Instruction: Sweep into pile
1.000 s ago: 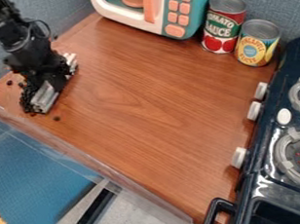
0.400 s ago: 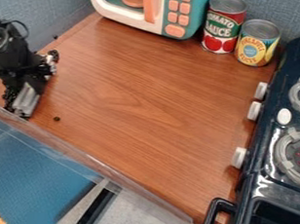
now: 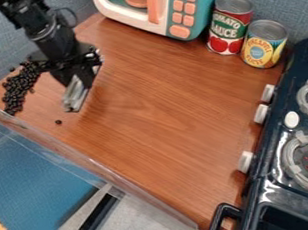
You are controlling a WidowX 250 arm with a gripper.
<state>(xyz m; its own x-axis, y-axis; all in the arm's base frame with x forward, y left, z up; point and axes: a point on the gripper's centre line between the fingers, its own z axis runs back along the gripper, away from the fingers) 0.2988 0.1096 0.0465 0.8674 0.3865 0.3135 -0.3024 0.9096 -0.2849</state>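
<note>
Note gripper at left of the frame, farther right than before; cannot tell whether spread or pressed together. Note black beads heaped at far left, more exposed now.

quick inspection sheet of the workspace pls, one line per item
surface: wood-look counter, a clear barrier along its near edge
job's things: dark bits in a loose heap by the counter's left edge; one stray bit lies apart, nearer the barrier
clutter: toy microwave and two cans, one red, one yellow, along the far side
gripper: hand over the left part, right of the heap in view; grey piece at its lower end, make unclear
cables: thin black loop standing out beside the arm
surroundings: toy stove on the right, blue wall behind
</note>
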